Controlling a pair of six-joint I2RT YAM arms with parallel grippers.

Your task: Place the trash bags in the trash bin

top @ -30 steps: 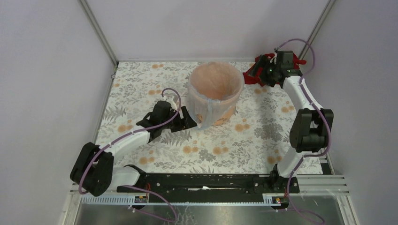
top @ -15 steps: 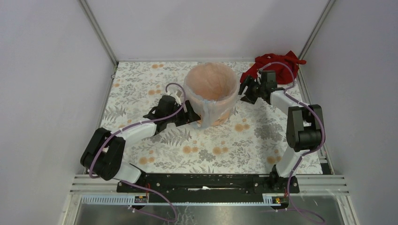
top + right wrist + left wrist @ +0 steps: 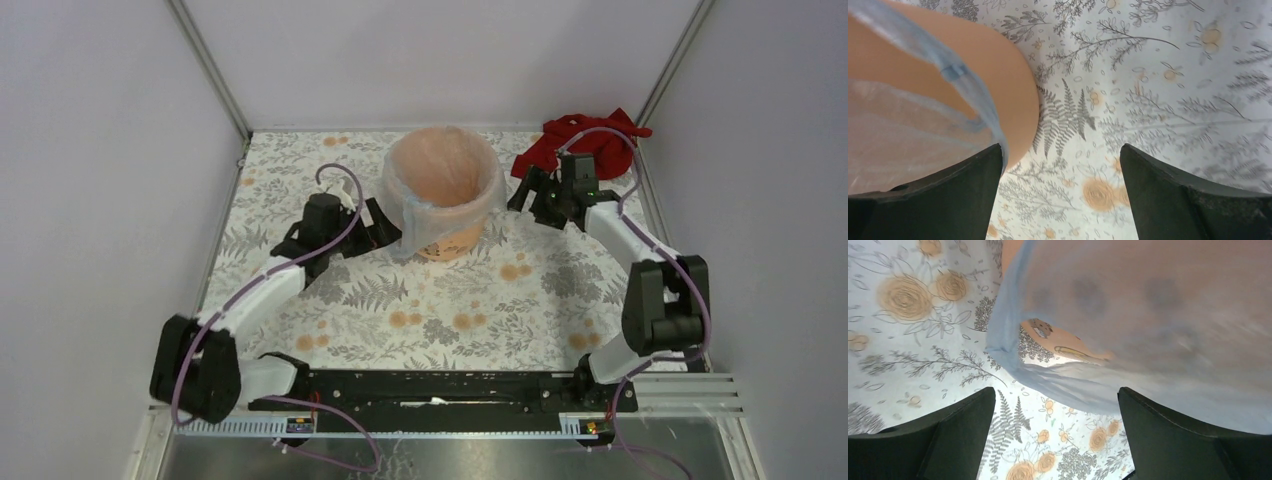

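The orange bucket [image 3: 447, 238] stands upright at the back middle of the table. The pale blue film bag [image 3: 412, 222] lines it, folded over the rim and hanging down its near-left side. In the left wrist view the bag [image 3: 1148, 315] covers most of the bucket, with the cartoon animal [image 3: 1040, 328] showing under its edge. My left gripper [image 3: 380, 222] is open and empty, low at the bucket's left side. My right gripper [image 3: 524, 194] is open and empty at its right side. In the right wrist view the bucket [image 3: 1008, 95] and the bag edge [image 3: 960, 75] lie upper left.
A dark red cloth [image 3: 590, 140] lies bunched at the back right corner, just behind the right arm. The floral tablecloth [image 3: 460, 310] covers the table. White walls and metal posts close in the back and both sides.
The bucket has shifted back and slightly left. My left gripper has moved back to the bucket's left side. The right gripper stays open beside the bucket's right side.
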